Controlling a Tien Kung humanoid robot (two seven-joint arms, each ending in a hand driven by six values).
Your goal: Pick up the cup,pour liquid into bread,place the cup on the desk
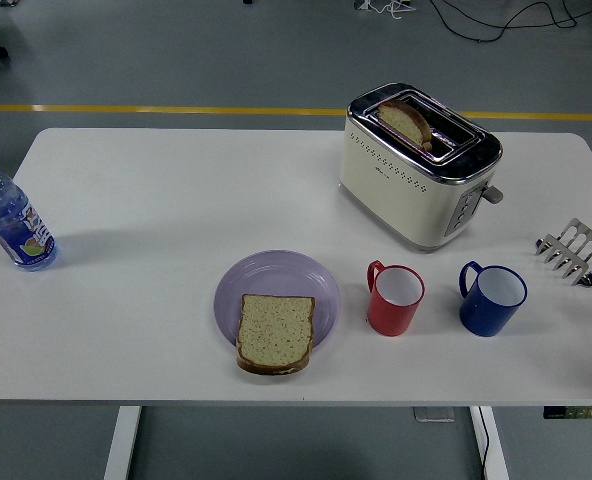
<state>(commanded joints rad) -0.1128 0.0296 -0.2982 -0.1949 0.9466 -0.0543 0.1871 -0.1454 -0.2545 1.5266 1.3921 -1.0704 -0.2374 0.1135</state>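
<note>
Slice of bread point(274, 333): nearest the camera, brown-crusted, lying flat on the near part of a lilac plate point(286, 280), its lower crust overhanging the plate's near rim.

Lilac plate: round, on the white table point(156, 200), near the front edge, a little left of centre.

Red cup point(394, 298): upright, white inside, handle turned to the left; just right of the plate, apart from it. Contents cannot be told.

Blue cup point(493, 298): upright, pale inside, handle turned to the left; just right of the red cup, not touching it.

Toaster point(418, 165): cream body with chrome top, set at an angle behind the two cups; a second slice of bread point(406, 122) stands in one of its slots, lever at the right end.

Water bottle point(11, 220): clear plastic, blue cap, coloured label; upright at the table's far left edge, well apart from everything else.

Right hand point(581, 255): at the picture's right edge, level with the cups; only its black fingertips show, just below a separate grey metal rack, holding nothing, apart from the blue cup.

Floor beyond the table: grey, with a yellow line point(156, 108) running across.
</note>
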